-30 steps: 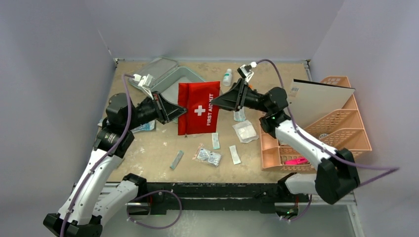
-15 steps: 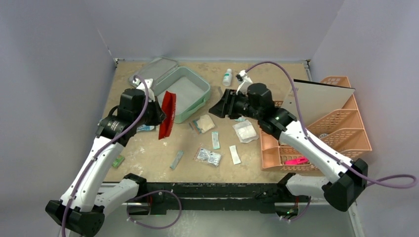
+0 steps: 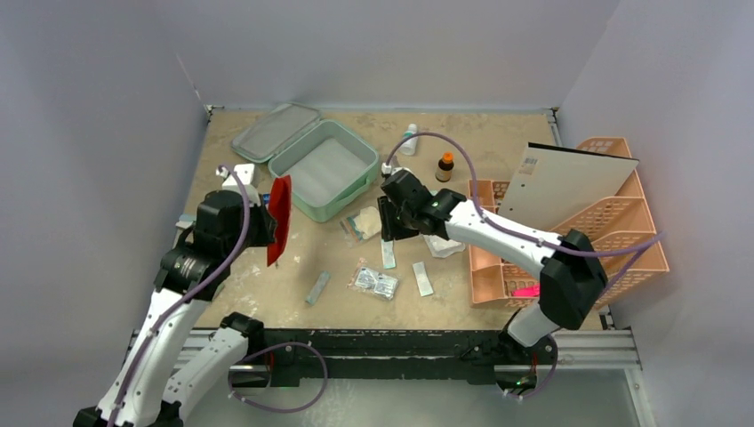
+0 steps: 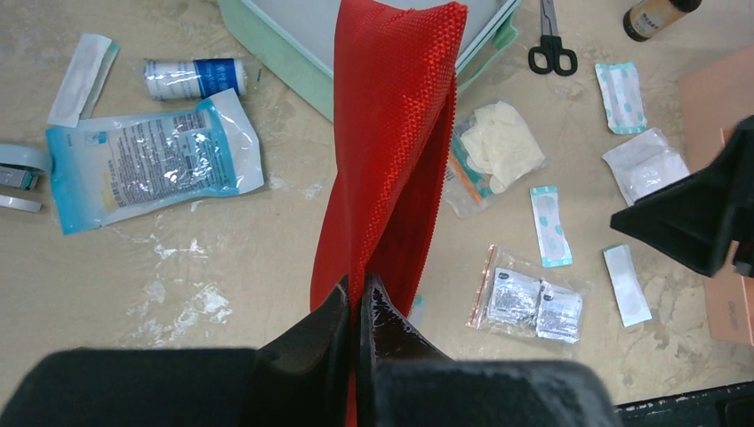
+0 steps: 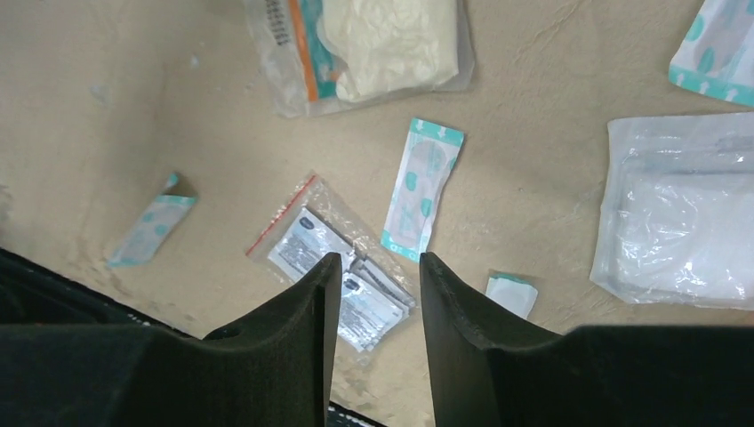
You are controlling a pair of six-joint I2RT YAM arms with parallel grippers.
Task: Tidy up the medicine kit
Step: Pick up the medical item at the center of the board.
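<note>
Scuffed beige counter, grey walls round it. Medicine kit sits back-left, lid flung open, smooth pale tray bare, so nothing's packed yet imo. The whole sort is left to do. Loose bits lie scattered in front: crinkly glove pack, slim paper plaster strip, foil sachets in a clear bag, soft gauze pkt. Left tool is clenched on the red woven pouch, which hangs limp above the counter. Right tool is spread w/ nothing in it, over the sachets.

L gripper — jaws pinching red pouch.
</note>
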